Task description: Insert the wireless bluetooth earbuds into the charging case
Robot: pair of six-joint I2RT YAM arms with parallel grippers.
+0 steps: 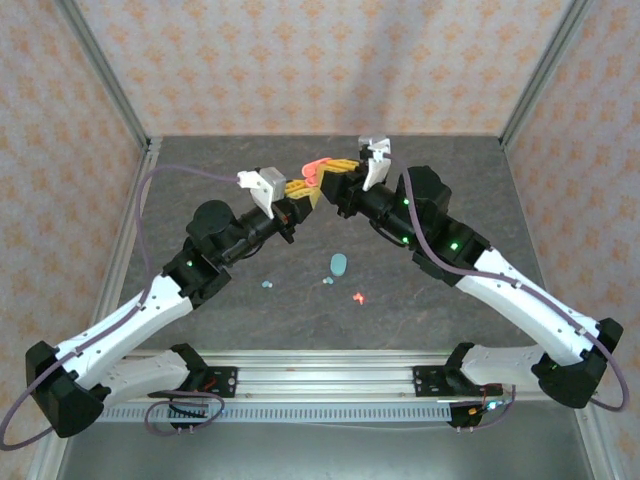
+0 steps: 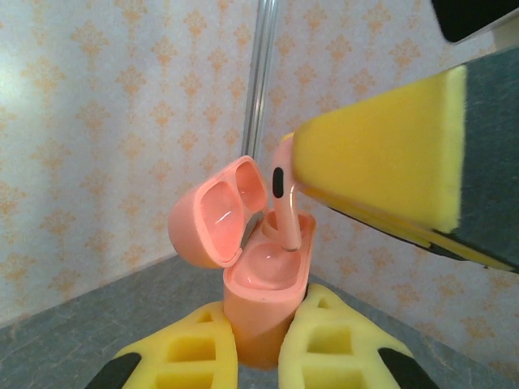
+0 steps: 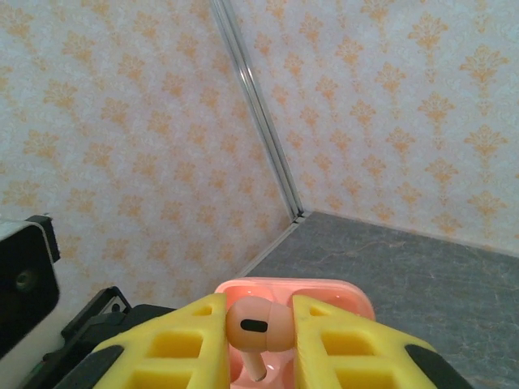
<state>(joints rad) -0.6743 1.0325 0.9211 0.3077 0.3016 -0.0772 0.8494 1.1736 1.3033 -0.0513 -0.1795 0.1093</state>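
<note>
A coral earbud (image 2: 281,188) hangs stem-down over the open coral charging case (image 2: 261,301), the tip of its stem at the mouth of the right-hand well and its head above the rim; how deep the stem sits cannot be told. The right fingers (image 3: 185,347) are closed on the earbud's head, one yellow pad pressing each side, with the dark oval patch on the head facing the right wrist camera. The case stands upright, its lid (image 2: 212,217) swung back on the hinge and tilted away from the earbud, both glossy hollows inside the lid in view. The left fingers (image 2: 185,356) are clamped tight on the lower body of the case, one pad either side. In the top view the two arms meet above the far middle of the table (image 1: 420,312), holding case and earbud in the air. Lying on the table nearer the arm bases are a teal charging case (image 1: 339,264), two teal earbuds (image 1: 267,285) (image 1: 327,283) apart from one another, and another coral earbud (image 1: 358,298) just right of them. Patterned walls close in the table.
</note>
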